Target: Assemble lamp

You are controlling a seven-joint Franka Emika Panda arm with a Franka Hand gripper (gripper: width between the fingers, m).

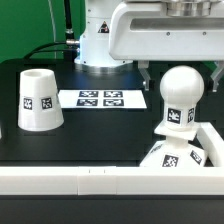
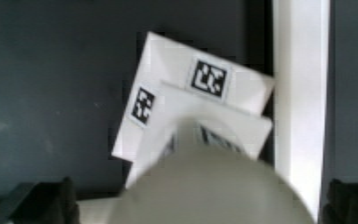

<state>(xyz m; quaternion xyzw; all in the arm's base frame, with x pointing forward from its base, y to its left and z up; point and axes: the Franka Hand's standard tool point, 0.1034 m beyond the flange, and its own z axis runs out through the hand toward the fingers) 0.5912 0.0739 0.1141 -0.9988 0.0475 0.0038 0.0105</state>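
The white round bulb (image 1: 183,92) stands neck-down on the white stepped base (image 1: 168,156), which sits in the corner at the exterior view's right. My gripper (image 1: 181,80) hangs over the bulb with its jaws wide apart, one finger on each side of the bulb's round head, and gaps show. In the wrist view the bulb (image 2: 208,185) fills the space between the dark fingers (image 2: 37,202), with the tagged base (image 2: 190,100) beyond it. The tapered shade (image 1: 37,99) stands alone at the exterior view's left.
The marker board (image 1: 102,99) lies flat on the black table between the shade and the base. A white rim wall (image 1: 110,178) runs along the front and up the right side (image 2: 304,70). The robot's white pedestal (image 1: 100,40) stands behind.
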